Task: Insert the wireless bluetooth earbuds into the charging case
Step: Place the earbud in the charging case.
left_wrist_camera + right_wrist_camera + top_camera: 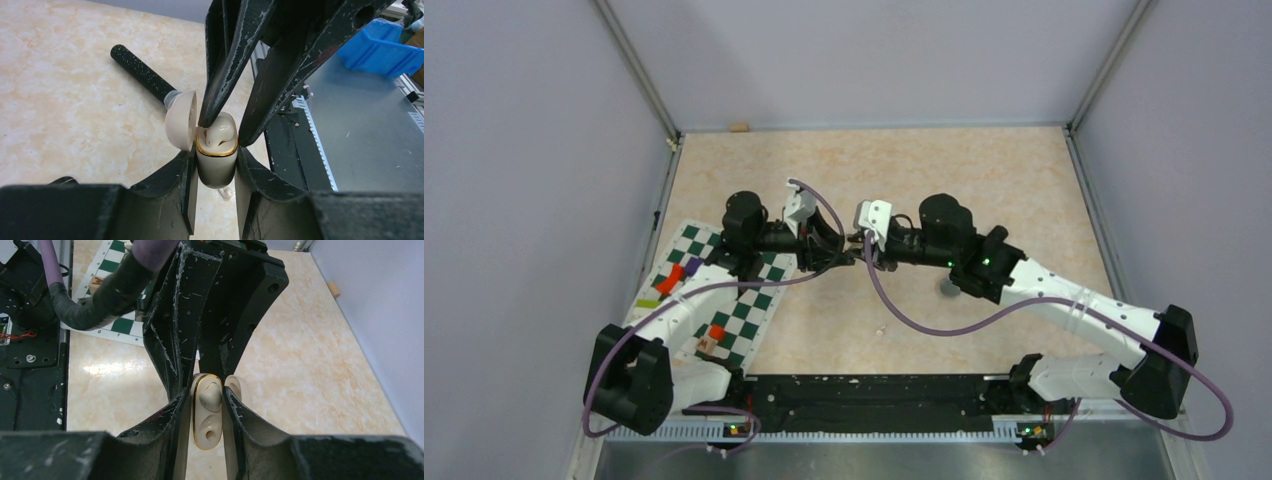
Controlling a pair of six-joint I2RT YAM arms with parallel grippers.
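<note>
Grey walls (524, 150) close in a beige marbled table (924, 170), and a green-and-white chequered mat (754, 310) lies at eight o'clock on it. The two arms meet near the table's centre.

The left gripper (215, 165) is clamped on the body of the cream, gold-rimmed charging case (216, 172) and holds it upright off the table. The case's rounded lid (180, 120) is swung open to nine o'clock. A black speckled microphone with a silver collar (142, 72) lies on the table beyond it, at ten o'clock.

One white stemmed earbud (221, 132) sits in the case mouth with its head proud of the rim. In the right wrist view the neighbouring well (210, 432) is empty.

The right gripper (207, 395) comes in from the opposite side. Its jaws stand a little apart, one on each side of the earbud, close against the rim. I cannot tell whether the pads press on it.

The step in hand looks like seating and letting go of this earbud:
- The right jaws should part only slightly, because the open lid is just beside the nine o'clock finger.
- They should then back straight out along the stem's line, so nothing drags the earbud out of its well.
- The left grip should stay firm and level.
- If the head rides high, a light press downward would finish the seating.

A blue plastic bin (380, 47) sits off the table at two o'clock.
</note>
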